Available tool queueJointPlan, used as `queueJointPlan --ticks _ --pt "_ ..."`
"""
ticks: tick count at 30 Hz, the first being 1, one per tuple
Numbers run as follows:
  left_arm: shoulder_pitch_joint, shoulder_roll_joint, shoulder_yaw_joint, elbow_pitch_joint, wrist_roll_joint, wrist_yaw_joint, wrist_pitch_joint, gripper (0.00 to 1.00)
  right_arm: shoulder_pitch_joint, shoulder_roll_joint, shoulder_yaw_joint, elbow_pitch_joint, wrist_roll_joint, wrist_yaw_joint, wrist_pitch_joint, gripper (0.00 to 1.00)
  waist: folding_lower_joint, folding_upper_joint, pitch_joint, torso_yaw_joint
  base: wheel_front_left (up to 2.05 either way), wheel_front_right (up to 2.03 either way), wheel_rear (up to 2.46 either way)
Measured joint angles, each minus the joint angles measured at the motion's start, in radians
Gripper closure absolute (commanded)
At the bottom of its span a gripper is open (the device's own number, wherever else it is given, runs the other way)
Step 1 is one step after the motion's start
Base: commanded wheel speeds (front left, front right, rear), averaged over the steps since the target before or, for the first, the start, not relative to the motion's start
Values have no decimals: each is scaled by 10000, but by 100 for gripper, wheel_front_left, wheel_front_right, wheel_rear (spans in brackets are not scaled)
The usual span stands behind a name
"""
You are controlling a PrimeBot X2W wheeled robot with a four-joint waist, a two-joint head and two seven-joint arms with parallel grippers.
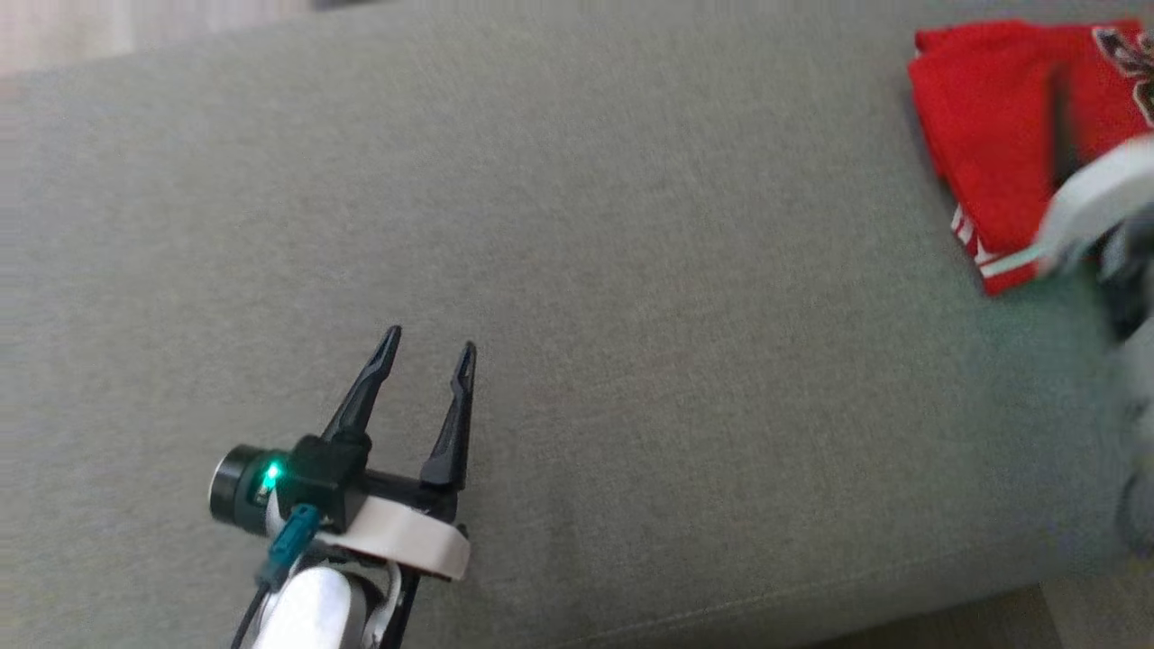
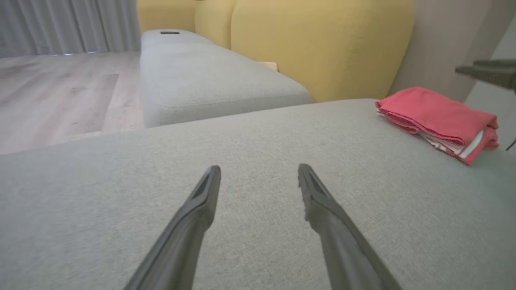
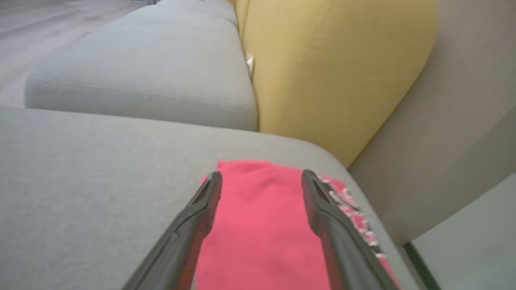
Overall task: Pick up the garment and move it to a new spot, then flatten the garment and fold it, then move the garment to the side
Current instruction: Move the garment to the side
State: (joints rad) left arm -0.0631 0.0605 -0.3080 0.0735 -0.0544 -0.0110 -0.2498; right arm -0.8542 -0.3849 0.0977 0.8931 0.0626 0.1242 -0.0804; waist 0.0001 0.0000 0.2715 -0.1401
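From where I stand, a red garment (image 1: pixel 992 117), soft fabric folded into a thick pad with white striped trim along one edge and a dark print at one corner, lies on the broad grey woven sofa seat (image 1: pixel 631 270). It is far in the upper right of the head view, close to the seat's end. The right claw (image 3: pixel 261 175) hangs directly over it. In the right wrist view its two dark fingers stand wide apart with the red cloth flat beneath and between them, and nothing is pinched in the gap. Whether the fingertips touch the cloth I cannot tell. In the head view that arm is a blurred pale forearm (image 1: pixel 1095 198) crossing the garment's lower right edge. The left claw (image 1: pixel 430 342) sits at the lower left of the head view, well apart from the garment. Its jaws are spread wide and empty, and its fingers point up the frame above bare grey fabric. A small green light glows on the dark camera housing (image 1: pixel 248 482) at its wrist. In the left wrist view the garment lies at the right, its layers stacked, with white trim showing at the near end. Behind the seat rises a plump yellow back cushion (image 2: pixel 322 44). A second grey seat cushion (image 2: pixel 209 76) runs toward the upper left, and beyond it are a pale wooden floor (image 2: pixel 52 92) and grey curtains (image 2: pixel 60 24).
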Motion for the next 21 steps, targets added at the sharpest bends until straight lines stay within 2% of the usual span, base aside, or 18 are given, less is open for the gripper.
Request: queueJointPlan --ticks 6,13,15,21 --pt "411 -29 40 554 -485 380 2 0 2366 1266 113 48 176 0 -608 0 0 0 -1116 500 0 0 0" --pt "1207 -40 58 926 -1409 205 2 0 5028 2426 -244 -359 1204 0 -1613 0 -1 0 -2590 1503 0 0 0" --pt "1277 -44 134 867 -1513 186 2 0 5619 2648 -359 -1037 1237 0 -1634 0 -1 0 -2883 1733 0 0 0" --pt "1905 -44 633 543 -1283 313 2 0 7530 3074 -451 -4625 1076 0 -1707 0 -1 0 -3620 2161 0 0 0"
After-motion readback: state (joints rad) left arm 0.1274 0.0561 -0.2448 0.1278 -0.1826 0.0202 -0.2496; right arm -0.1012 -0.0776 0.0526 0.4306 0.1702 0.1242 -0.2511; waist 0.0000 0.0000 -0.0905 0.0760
